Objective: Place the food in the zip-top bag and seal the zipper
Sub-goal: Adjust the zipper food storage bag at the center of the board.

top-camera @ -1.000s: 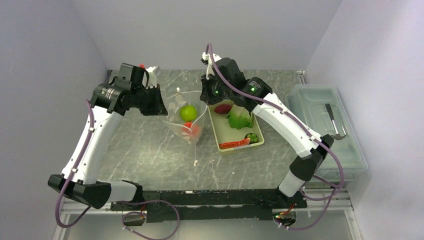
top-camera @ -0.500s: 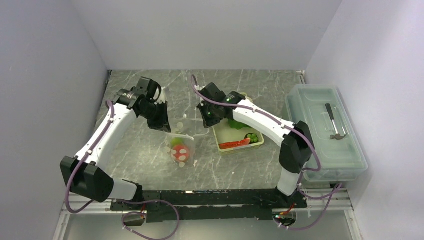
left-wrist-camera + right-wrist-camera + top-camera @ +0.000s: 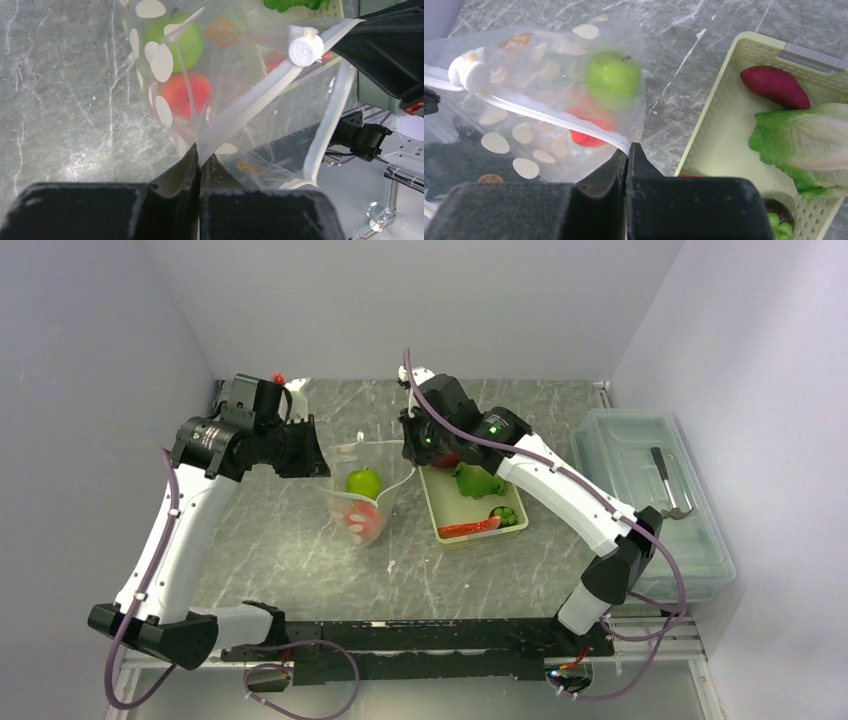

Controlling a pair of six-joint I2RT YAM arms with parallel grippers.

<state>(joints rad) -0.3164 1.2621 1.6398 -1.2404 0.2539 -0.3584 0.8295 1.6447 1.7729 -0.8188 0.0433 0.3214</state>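
Hanging between the 2 arms over the grey marbled bench point(image 3: 290, 540), the zip-top bag point(image 3: 372, 502) is held up by its mouth edge. Whether its bottom touches the bench cannot be told. The left fingers point(image 3: 199, 161) are pressed together on the zipper point(image 3: 250, 107), pinching the whitish strip where it runs down to their tips. The right fingers point(image 3: 628, 151) are likewise closed on the strip at the opposite side of the mouth. A round white slider point(image 3: 306, 49) sits on the strip, away from both pinches. In the left wrist view the 2 halves of the strip stand apart, so the mouth is open, not sealed.

Inside the bag lie 2 pieces of food: the green round fruit point(image 3: 614, 77) above and the orange-red ball point(image 3: 584, 135) below it, close together behind the dotted plastic.

The rest of the food is in the yellow-green basket point(image 3: 704, 130), which stands on the bench just right of the bag. It holds the lettuce point(image 3: 804, 140), a purple-red piece point(image 3: 776, 86) at the far end, the green grapes point(image 3: 505, 513) and the red strip point(image 3: 468, 530) along the near end. A clear lidded box point(image 3: 620, 455) stands well apart at the right edge of the bench.
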